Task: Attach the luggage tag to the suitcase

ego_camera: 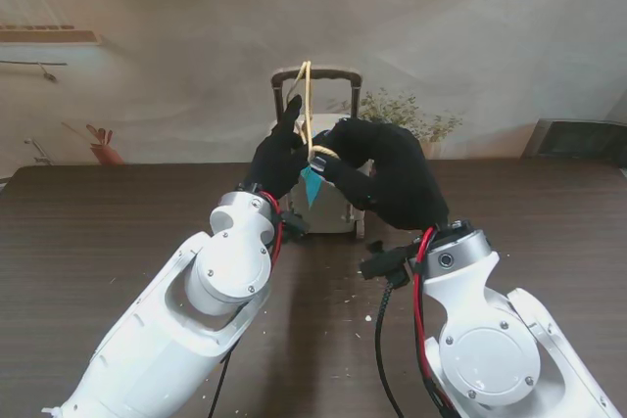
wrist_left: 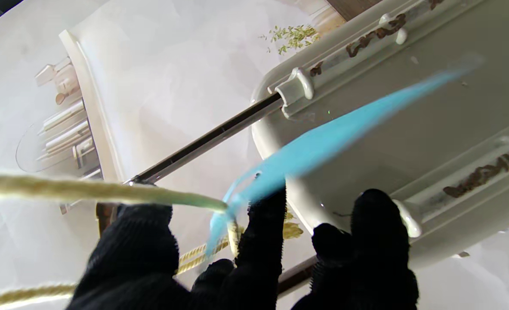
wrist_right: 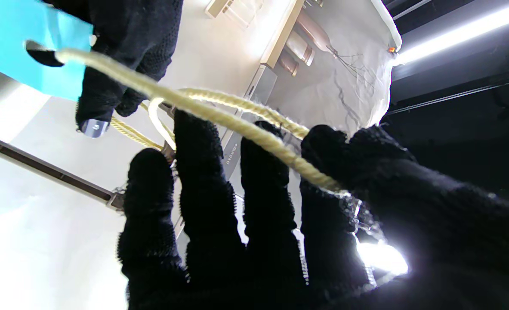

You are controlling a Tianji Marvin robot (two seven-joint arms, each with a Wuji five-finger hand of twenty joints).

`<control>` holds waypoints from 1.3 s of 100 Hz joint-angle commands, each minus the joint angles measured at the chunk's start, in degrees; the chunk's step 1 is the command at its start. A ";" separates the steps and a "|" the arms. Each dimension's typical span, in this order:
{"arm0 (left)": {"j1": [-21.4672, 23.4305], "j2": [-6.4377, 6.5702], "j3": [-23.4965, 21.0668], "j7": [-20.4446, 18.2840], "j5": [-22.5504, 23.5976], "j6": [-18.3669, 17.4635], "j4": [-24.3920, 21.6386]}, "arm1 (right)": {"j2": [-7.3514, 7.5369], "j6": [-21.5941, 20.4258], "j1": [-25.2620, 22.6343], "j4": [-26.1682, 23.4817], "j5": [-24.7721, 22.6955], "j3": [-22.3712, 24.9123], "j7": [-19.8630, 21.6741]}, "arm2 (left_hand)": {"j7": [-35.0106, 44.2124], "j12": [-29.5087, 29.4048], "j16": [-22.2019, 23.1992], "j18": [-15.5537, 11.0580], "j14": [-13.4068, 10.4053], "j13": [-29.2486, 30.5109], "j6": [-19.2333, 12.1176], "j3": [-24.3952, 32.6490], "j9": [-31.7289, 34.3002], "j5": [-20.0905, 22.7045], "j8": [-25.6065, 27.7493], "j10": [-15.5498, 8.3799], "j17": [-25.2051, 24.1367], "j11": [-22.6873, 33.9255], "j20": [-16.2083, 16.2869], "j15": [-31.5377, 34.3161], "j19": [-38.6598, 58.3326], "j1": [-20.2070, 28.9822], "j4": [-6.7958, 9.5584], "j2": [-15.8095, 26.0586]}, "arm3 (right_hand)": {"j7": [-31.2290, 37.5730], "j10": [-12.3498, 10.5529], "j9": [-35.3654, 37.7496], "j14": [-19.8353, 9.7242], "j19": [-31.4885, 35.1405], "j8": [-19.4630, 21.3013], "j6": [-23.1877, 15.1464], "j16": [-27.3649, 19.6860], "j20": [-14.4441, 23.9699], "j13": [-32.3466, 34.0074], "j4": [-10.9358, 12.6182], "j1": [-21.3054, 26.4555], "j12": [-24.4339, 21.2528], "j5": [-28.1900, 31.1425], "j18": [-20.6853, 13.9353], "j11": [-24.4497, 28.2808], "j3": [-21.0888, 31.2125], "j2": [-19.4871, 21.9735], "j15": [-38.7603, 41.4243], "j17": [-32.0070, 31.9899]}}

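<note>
Working at mid-frame in the stand view, I am keeping both arms raised over the dark counter (ego_camera: 108, 232), where the pale suitcase (ego_camera: 328, 208) is standing upright behind my hands with its telescopic handle (ego_camera: 316, 75) extended toward the upper centre. My right hand (ego_camera: 387, 173) is curling over the cord (ego_camera: 306, 95), and in its wrist view the thumb and forefinger are pinching that yellow cord (wrist_right: 237, 129) while the other fingers are standing loosely apart. My left hand (ego_camera: 277, 159) is partly open beside the blue luggage tag (ego_camera: 313, 186) just in front of the case, one finger pointing up beside the cord; its wrist view is showing the tag (wrist_left: 323, 142) blurred, so I judge it is swinging.

I cannot tell whether the loop is passing around the handle bar or only lying against it. The risk, as I read it, is that pulling the cord tight while the tag is swinging is going to slide the loop off the bar, or tip the light case. A weak pinch could also be letting the cord slip through the gloved fingertips (wrist_right: 323, 142).
</note>
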 commanded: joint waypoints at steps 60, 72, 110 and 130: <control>-5.45 -2.45 0.99 1.54 -7.78 -0.96 4.26 | 0.37 -0.32 -1.41 -0.71 -1.01 0.02 0.81 | 1.59 3.04 -6.60 -0.79 -8.17 30.01 -1.56 -0.34 10.38 13.26 0.97 -1.96 11.04 7.88 1.70 2.18 10.33 1.84 0.70 -1.33 | 0.83 -1.16 -0.67 -0.86 0.75 0.60 -2.14 0.90 0.56 0.29 -0.64 2.41 0.36 -0.99 -0.58 1.22 -0.90 1.04 0.70 -0.17; -5.73 -3.26 1.53 3.58 -8.51 -1.48 4.88 | 0.36 -0.38 -1.85 -0.81 -1.10 0.29 0.61 | 4.54 3.70 -7.17 -1.68 -13.05 38.61 -1.40 1.02 13.35 17.75 3.53 -3.67 14.45 10.84 1.28 1.38 13.54 3.91 0.61 -2.41 | 0.84 -1.16 -0.69 -0.84 0.72 0.61 -2.17 0.88 0.54 0.24 -0.64 2.42 0.36 -0.95 -0.56 1.22 -0.88 0.98 0.65 -0.15; -4.58 -5.09 1.48 7.15 -16.22 -1.43 4.12 | 0.42 -0.76 -2.76 -0.95 -1.18 0.64 0.57 | 29.63 4.89 3.29 -4.27 -15.99 44.97 -2.63 10.08 15.05 19.02 18.07 -8.30 17.06 17.37 -1.34 1.70 17.36 8.50 -0.63 -7.58 | 0.81 -1.02 -0.66 -0.84 0.72 0.62 -2.18 0.88 0.54 0.25 -0.64 2.43 0.35 -0.99 -0.52 1.23 -0.85 1.05 0.63 -0.16; -3.75 -6.22 0.90 10.10 -20.43 -0.92 3.62 | 0.46 -0.83 -2.73 -0.87 -1.31 0.49 0.68 | 54.18 5.37 3.29 -4.98 -15.39 44.55 -7.52 3.80 14.71 15.61 25.80 -8.12 17.55 18.30 -1.80 3.89 18.06 15.09 -0.43 -9.85 | 0.81 -1.10 -0.69 -0.79 0.72 0.63 -2.11 0.89 0.55 0.25 -0.65 2.40 0.36 -1.00 -0.51 1.23 -0.87 1.08 0.64 -0.17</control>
